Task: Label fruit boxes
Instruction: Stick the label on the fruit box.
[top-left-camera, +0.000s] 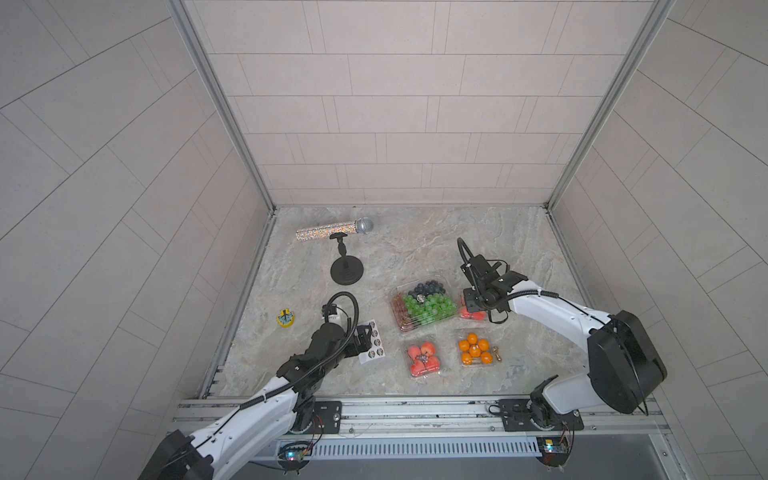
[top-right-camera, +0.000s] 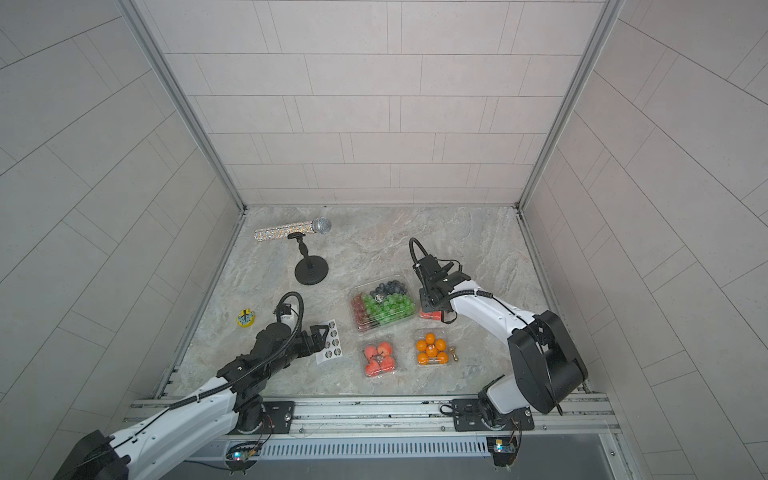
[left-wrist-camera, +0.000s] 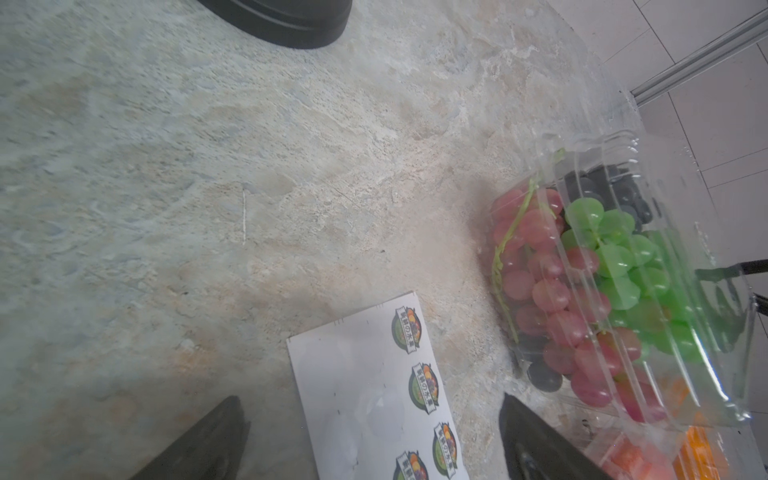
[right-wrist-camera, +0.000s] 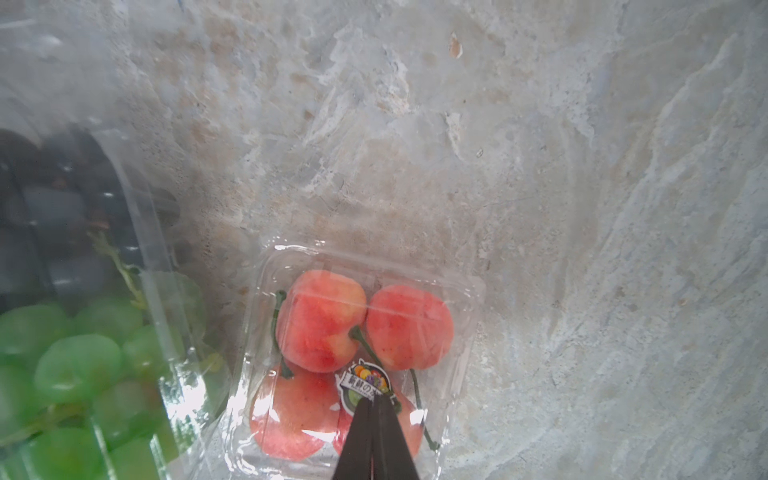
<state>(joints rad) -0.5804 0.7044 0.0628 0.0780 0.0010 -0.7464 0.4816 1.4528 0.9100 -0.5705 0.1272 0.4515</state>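
Black right gripper (right-wrist-camera: 376, 401) is pinched shut, tips on the sticker (right-wrist-camera: 365, 380) atop the small red-fruit box (right-wrist-camera: 324, 320) toward the tabletop's right edge, with the grape box (right-wrist-camera: 75, 365) just beside it. A gentle straight press seems best (the lid looks flimsy). Left gripper (left-wrist-camera: 370, 399) hangs wide open over the sticker sheet (left-wrist-camera: 345, 374). The mic stand (top-left-camera: 347, 270) sits well clear.

Seeing a glittery silver-headed microphone (top-left-camera: 332, 230) lying beside a black round-based stand (top-left-camera: 347, 270) on grey marbled tabletop (top-left-camera: 436, 241); also spotting a small yellow toy (top-left-camera: 286, 320), a white paper sheet of round stickers (top-left-camera: 376, 345), a tiny gold-coloured metal piece (top-left-camera: 496, 352).
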